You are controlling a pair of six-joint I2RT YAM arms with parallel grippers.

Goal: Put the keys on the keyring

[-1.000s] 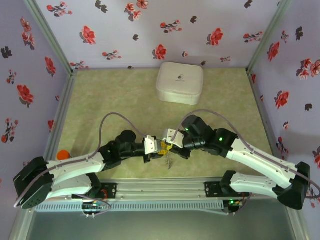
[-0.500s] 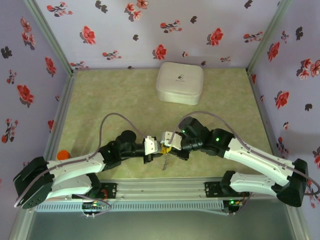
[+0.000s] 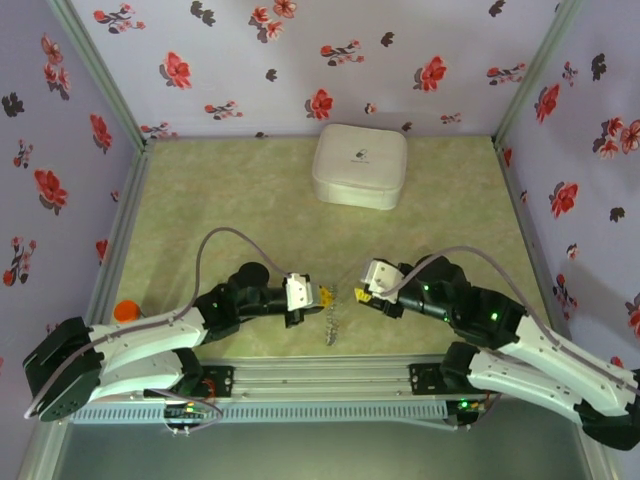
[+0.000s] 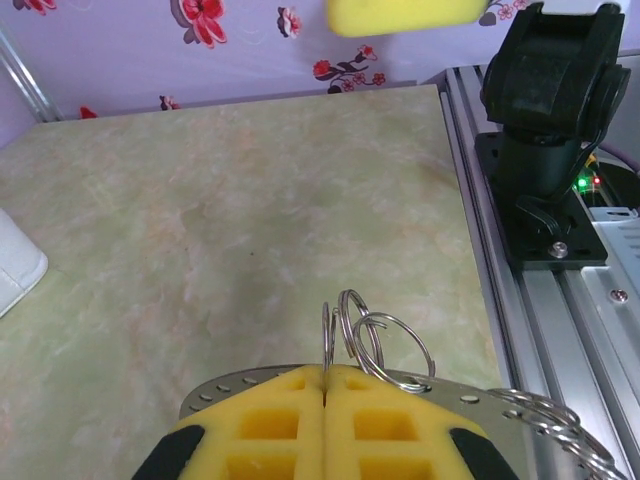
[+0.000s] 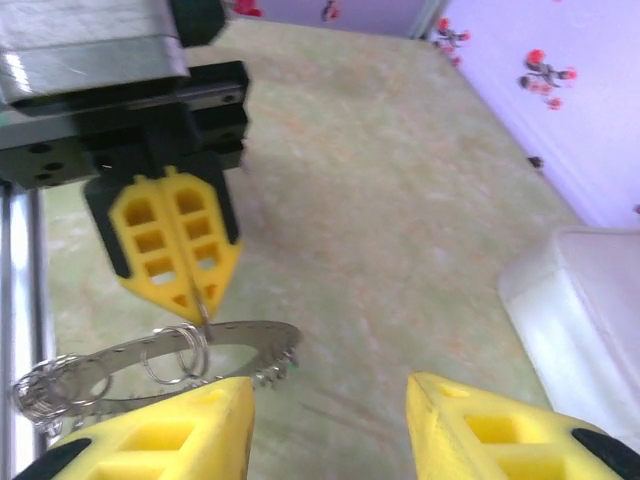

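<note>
My left gripper (image 3: 322, 296) is shut, its yellow pads pinching a thin wire ring (image 4: 327, 335) that hangs on the keyring (image 4: 225, 385), a grey perforated strip bent into a loop. More wire rings (image 4: 395, 350) sit beside it, and a chain of them dangles below (image 3: 331, 322). In the right wrist view the left gripper (image 5: 197, 298) holds the keyring (image 5: 240, 335) well above the mat; a tiny green bit (image 5: 291, 366) shows at its toothed end, and I cannot tell if it is the green key. The yellow-orange key is hidden. My right gripper (image 3: 360, 293) (image 5: 325, 420) stands open and empty, to the right, apart from the loop.
The white rounded box (image 3: 360, 165) stands at the back centre, and its corner shows at the right of the right wrist view (image 5: 580, 300). An orange object (image 3: 125, 310) lies by the left wall. The aluminium rail (image 4: 560, 330) and the right arm's base (image 4: 550, 100) run along the near edge.
My right gripper has drawn back to the right, away from the left gripper it was touching, and now stands open. The left gripper still holds the ring and has barely moved.
</note>
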